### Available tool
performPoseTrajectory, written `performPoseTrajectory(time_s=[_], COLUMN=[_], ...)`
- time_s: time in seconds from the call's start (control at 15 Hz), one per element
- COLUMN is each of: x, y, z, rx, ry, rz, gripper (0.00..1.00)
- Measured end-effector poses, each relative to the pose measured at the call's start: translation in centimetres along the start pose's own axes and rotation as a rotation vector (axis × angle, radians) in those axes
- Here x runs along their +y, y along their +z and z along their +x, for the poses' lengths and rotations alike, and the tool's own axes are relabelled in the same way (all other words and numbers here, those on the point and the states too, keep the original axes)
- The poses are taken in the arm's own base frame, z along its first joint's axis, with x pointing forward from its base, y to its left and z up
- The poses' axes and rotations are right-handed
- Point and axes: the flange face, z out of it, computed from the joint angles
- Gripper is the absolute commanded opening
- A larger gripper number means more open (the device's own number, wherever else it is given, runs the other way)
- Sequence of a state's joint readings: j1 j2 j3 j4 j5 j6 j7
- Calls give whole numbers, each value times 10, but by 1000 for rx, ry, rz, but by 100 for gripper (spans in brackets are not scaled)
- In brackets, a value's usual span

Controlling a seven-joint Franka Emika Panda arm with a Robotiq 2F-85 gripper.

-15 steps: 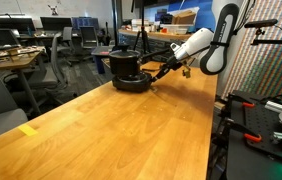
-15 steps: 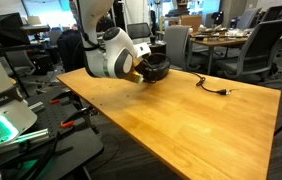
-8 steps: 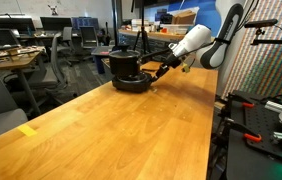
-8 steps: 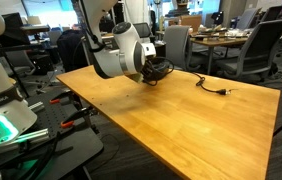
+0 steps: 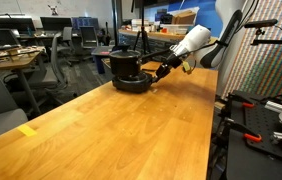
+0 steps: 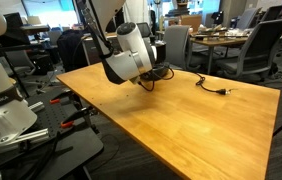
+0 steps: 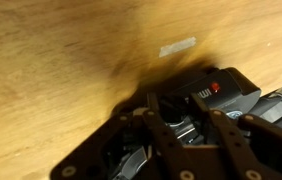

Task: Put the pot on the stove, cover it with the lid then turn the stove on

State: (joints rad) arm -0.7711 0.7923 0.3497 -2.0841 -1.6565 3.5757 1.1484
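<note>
The pot (image 5: 127,66) stood upright on the stove (image 5: 132,85), just beyond the gripper (image 5: 162,70) in an exterior view, its long handle reaching out towards the gripper. The gripper was low at the stove's side and close above the bench (image 5: 111,130). At that size, contact with either the handle or the stove could not be made out. In the blurred wrist view the gripper (image 7: 176,108) had its two dark fingers (image 7: 151,125) spread part-way, and the black stove body (image 7: 236,95) with a small red light (image 7: 216,88) lay directly ahead of them. Whether the fingers clamped anything or merely stood apart could not be told. A pale strip of tape (image 7: 178,46) lay on the wood further ahead of the gripper. Behind the gripper the white arm (image 5: 196,42) rose away from the bench, and in an exterior view its bulky wrist (image 6: 129,58) hid most of the pot and stove. Off to one side of the gripper a black cable with a plug (image 6: 216,89) lay on the bench, well apart from it. A yellow tape mark (image 5: 29,129) sat far from the gripper, near the opposite end.
</note>
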Motion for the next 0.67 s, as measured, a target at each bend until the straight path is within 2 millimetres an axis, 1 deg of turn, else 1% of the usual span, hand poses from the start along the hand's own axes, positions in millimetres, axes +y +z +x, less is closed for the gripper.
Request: performPoseTrajectory(time_s=[0.07, 0.13, 0.2, 0.27, 0.4, 0.53, 0.6, 0.67], x=[0, 0, 0, -2, -9, -14, -14, -14], y=[-1, -1, -2, 0, 4, 4, 2, -2], z=[-1, -2, -4, -11, -20, -18, -15, -11], rx=[-7, -17, -29, -58, -96, -97, -91, -84], ry=[21, 42, 55, 59, 50, 35, 29, 22], rz=[10, 21, 30, 39, 57, 60, 56, 50], gripper=[38, 61, 63, 64, 79, 95, 99, 100])
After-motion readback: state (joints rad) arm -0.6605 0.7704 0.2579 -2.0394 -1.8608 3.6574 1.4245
